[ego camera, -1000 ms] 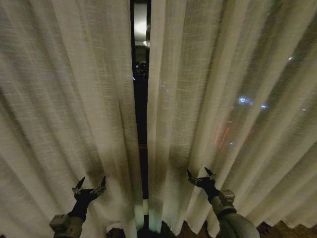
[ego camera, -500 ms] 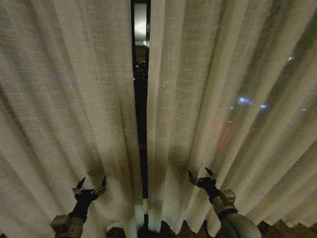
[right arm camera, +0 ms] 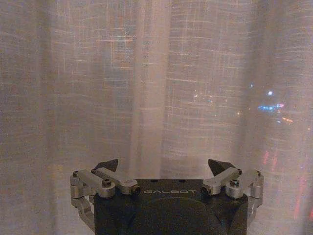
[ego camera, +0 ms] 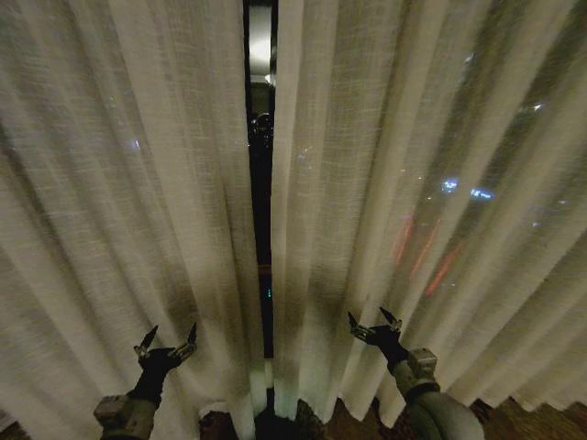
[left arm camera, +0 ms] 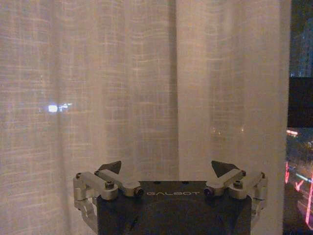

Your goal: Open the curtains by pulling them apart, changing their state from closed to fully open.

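Observation:
Two sheer off-white curtains hang before me, the left panel (ego camera: 138, 202) and the right panel (ego camera: 394, 183), with a narrow dark gap (ego camera: 260, 183) between their inner edges. My left gripper (ego camera: 167, 342) is open, low in front of the left panel (left arm camera: 122, 88), holding nothing. My right gripper (ego camera: 374, 325) is open too, low in front of the right panel (right arm camera: 161, 88), close to the fabric. City lights glow through the cloth. Whether either gripper touches the fabric I cannot tell.
Through the gap shows a dark window with night lights (left arm camera: 298, 161). Dark floor (ego camera: 358, 426) lies under the curtain hems.
The head view is nearly unchanged, but the curtains have swayed a little and the lights through them look slightly different. Both grippers stay open in about the same places. The gap is the same width.

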